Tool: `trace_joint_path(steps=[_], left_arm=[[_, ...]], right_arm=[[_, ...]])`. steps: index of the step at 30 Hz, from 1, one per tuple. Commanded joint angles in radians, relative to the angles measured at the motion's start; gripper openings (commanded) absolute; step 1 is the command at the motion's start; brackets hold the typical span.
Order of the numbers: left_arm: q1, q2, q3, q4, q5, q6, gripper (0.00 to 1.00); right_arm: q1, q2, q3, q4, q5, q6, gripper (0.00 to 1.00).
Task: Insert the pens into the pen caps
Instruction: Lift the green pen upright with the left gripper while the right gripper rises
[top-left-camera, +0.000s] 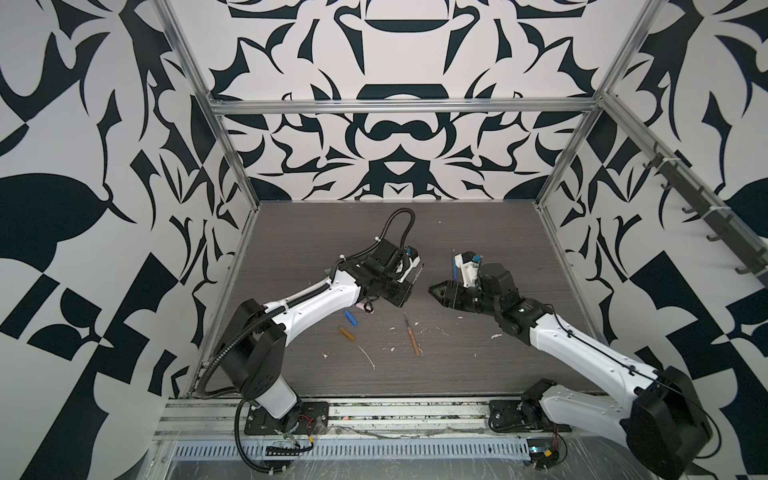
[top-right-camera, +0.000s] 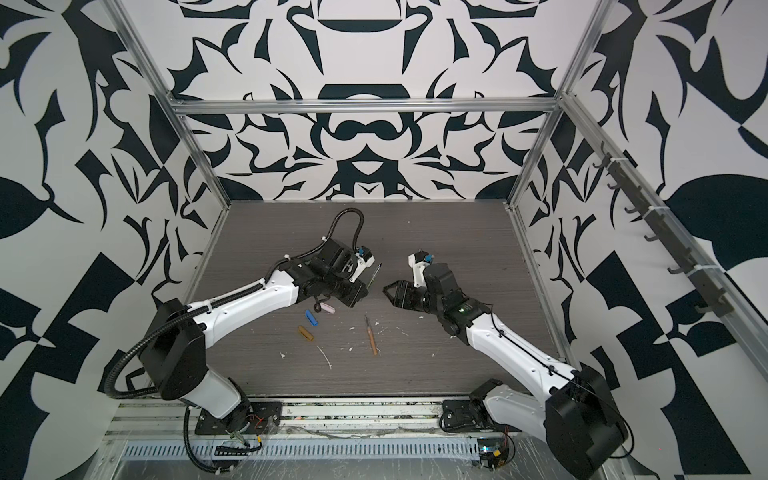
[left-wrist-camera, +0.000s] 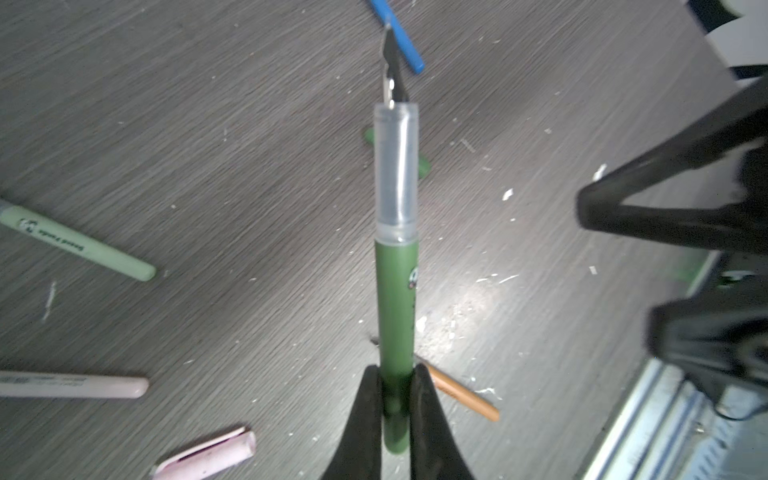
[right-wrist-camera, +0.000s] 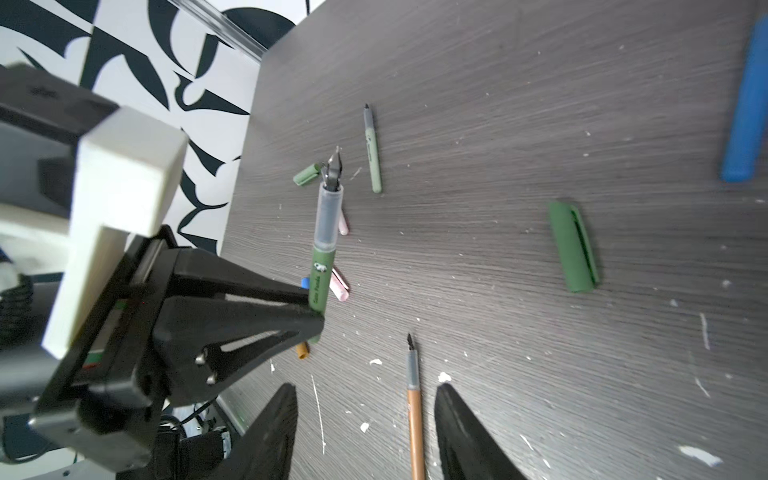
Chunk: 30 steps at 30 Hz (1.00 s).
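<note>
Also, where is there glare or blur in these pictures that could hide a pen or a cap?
Left wrist view: a glare patch on the table beside the dark green pen, which is sharp. Right wrist view: the blue pen at the picture's edge is smeared; the dark green cap is slightly soft.

Black-and-white patterned walls (top-left-camera: 395, 137) enclose a dark grey wood-grain table (top-left-camera: 478, 232) on three sides, with an aluminium frame (top-left-camera: 399, 104) bar across 12 o'clock, a hook rail (top-left-camera: 721, 224) at 3 o'clock, a slotted metal strip (top-left-camera: 374, 451) along 6 o'clock and white flecks (top-left-camera: 368, 357) toward 6 o'clock.
</note>
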Motion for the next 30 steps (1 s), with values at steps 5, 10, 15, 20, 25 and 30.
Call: trace_joint_path(steps=[5,10,15,20,25,30], left_arm=[[-0.002,-0.046,-0.041,0.064,0.137,-0.059,0.05],[-0.001,-0.077,-0.043,0.069,0.163,-0.07,0.05],[-0.001,-0.087,-0.04,0.074,0.182,-0.077,0.05],[-0.002,-0.08,-0.039,0.086,0.207,-0.077,0.04],[-0.001,-0.08,-0.05,0.106,0.226,-0.082,0.04],[0.001,-0.087,-0.09,0.19,0.262,-0.109,0.31]], right_arm=[[-0.004,0.037,0.072,0.129,-0.04,0.041,0.57],[-0.004,0.101,0.118,0.114,-0.038,0.057,0.51],[-0.002,0.138,0.108,0.194,-0.074,0.096,0.41],[-0.003,0.154,0.117,0.206,-0.1,0.095,0.26],[-0.002,0.156,0.109,0.232,-0.12,0.107,0.12],[-0.002,0.132,0.095,0.228,-0.108,0.106,0.04]])
